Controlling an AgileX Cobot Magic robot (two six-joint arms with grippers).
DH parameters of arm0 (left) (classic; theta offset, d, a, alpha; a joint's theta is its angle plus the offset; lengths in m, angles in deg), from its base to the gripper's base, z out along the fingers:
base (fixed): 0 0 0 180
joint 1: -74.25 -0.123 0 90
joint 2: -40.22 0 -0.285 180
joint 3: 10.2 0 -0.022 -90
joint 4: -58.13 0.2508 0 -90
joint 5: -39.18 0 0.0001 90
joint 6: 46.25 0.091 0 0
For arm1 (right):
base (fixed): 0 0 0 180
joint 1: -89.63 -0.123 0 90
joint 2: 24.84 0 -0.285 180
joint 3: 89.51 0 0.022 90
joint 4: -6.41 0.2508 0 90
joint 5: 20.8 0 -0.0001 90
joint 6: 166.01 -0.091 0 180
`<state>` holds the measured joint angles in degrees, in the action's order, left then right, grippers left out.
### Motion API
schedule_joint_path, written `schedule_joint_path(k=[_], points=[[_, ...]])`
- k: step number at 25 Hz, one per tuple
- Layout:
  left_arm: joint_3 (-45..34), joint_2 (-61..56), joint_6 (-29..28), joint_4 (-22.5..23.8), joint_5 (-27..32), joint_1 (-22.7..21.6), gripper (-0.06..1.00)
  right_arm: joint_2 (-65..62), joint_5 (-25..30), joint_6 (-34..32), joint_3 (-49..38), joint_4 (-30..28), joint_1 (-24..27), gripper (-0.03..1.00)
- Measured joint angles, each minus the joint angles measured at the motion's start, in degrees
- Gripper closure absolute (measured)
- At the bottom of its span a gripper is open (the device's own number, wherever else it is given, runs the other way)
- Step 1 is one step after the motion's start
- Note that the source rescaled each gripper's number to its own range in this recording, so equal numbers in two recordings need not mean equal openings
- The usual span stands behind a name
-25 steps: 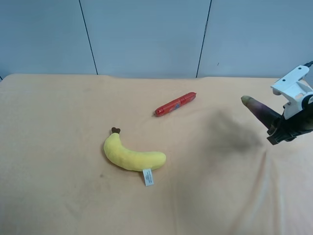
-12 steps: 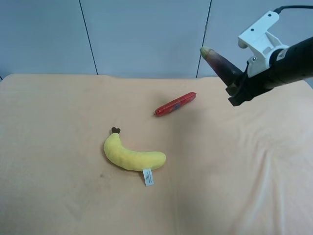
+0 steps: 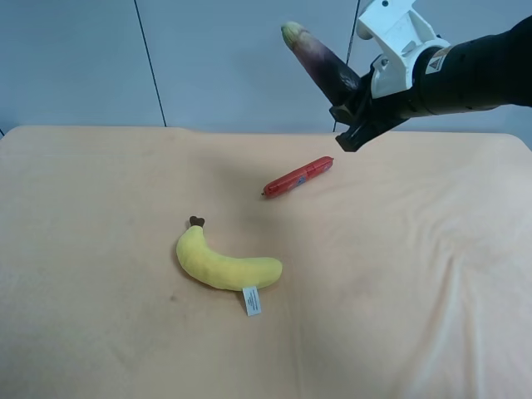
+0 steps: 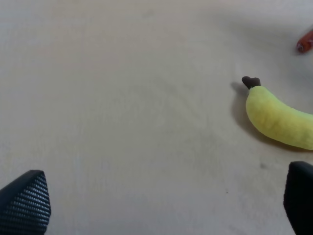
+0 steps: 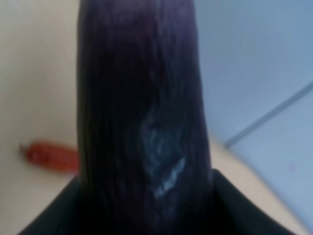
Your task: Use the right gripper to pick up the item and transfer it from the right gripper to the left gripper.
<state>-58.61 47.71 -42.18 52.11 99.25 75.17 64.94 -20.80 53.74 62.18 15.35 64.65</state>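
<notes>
A dark purple eggplant with a pale green tip is held in the air, tilted, tip pointing up and to the exterior high view's left. My right gripper is shut on its lower end, high above the table's far side. In the right wrist view the eggplant fills the middle, with dark fingers on either side of its base. My left gripper is open and empty, high over the cloth, its fingertips far apart. The left arm is out of the exterior high view.
A yellow plush banana with a white tag lies mid-table; it also shows in the left wrist view. A red sausage lies beyond it, below the eggplant. An orange cloth covers the table.
My right gripper has risen from low near the table's right side and swung up and left with the eggplant, now above the sausage. Banana and sausage have not moved.
</notes>
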Motion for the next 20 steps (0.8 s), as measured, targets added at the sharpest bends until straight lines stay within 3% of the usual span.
schedule_joint_path(k=[6,11,20], points=[[0.00,0.00,0.00,0.00,0.00,0.00,-0.05,0.00,-8.01,0.00,0.00,-0.70,-1.84,0.96],[0.00,0.00,0.00,0.00,0.00,0.00,-0.05,0.00,-11.83,0.00,0.00,-4.10,-1.84,0.96],[0.00,0.00,0.00,0.00,0.00,0.00,-0.05,0.05,-18.07,0.00,0.00,-4.83,-1.84,0.96]])
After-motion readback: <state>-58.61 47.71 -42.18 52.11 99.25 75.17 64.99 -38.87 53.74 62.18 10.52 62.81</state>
